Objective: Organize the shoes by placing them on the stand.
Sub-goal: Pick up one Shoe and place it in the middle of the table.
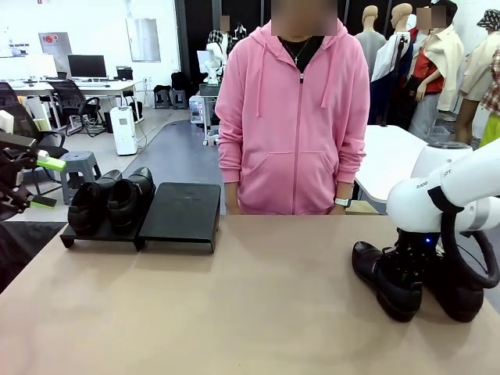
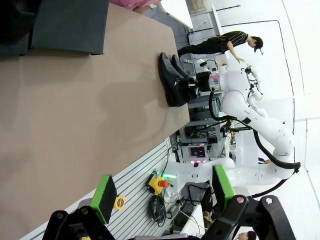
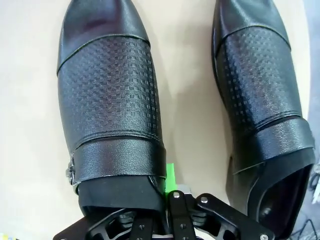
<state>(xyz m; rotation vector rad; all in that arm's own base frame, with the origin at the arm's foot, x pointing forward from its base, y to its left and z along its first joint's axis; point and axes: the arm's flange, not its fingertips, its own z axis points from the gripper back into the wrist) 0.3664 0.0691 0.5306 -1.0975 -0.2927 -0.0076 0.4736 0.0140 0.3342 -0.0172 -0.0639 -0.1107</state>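
Two shoes [image 1: 111, 201] on stand [image 1: 181, 212] far left, another pair [image 1: 391, 283] near right on table [image 1: 234, 312], right gripper [image 3: 160, 186] clamped on collar of one shoe [image 3: 107, 90], left gripper [image 2: 164, 194] fingers apart

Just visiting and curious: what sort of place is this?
Probably a robotics lab: a white robot arm reaches over the table, desks with a monitor and office chairs stand behind, and shoes sit on a stand.
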